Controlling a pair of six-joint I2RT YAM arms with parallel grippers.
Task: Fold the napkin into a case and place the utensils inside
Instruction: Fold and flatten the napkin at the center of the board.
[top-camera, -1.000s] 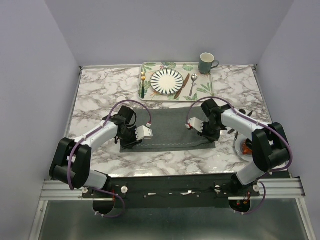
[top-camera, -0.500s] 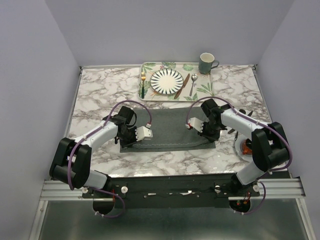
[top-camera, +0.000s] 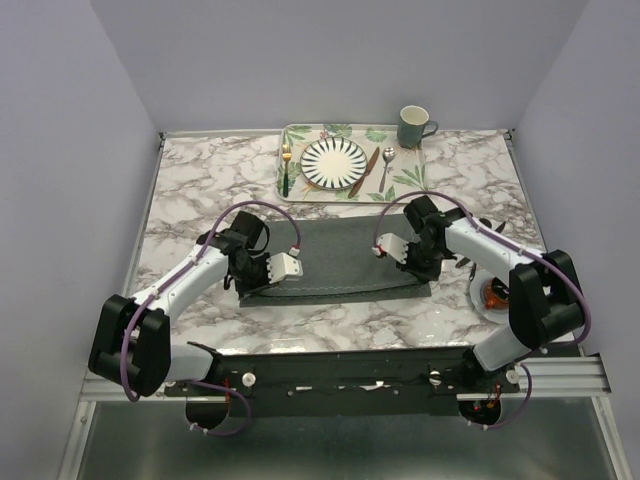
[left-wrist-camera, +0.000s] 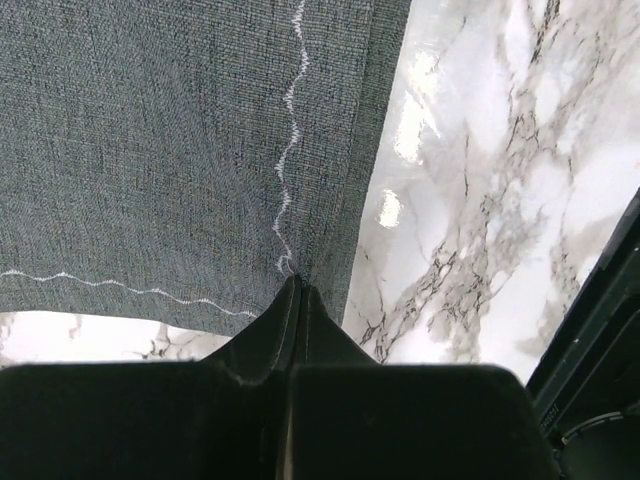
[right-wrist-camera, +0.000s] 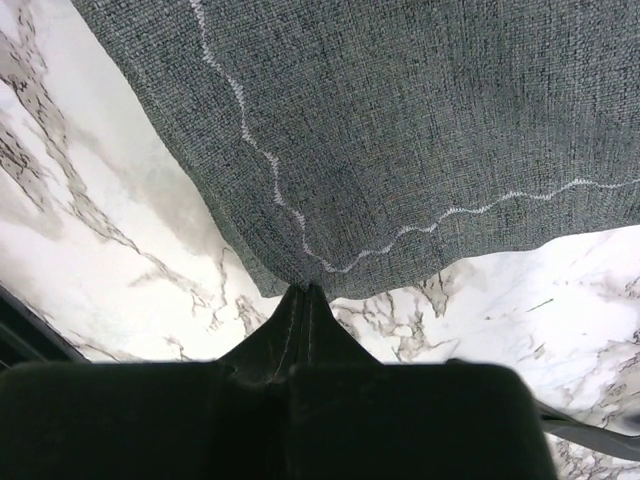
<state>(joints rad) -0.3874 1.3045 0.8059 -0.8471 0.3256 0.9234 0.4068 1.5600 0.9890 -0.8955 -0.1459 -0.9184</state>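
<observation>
napkin: dark grey, pale zigzag stitch | table: grey-veined white marble | plate: black-white stripes

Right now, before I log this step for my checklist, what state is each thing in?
napkin: folded over, both near corners pinched
left gripper: shut on the napkin's near left corner
right gripper: shut on its near right corner
fork: lying on the tray, left of the plate
knife: on the tray, right of the plate
spoon: on the tray, beside the knife
mug: upright
</observation>
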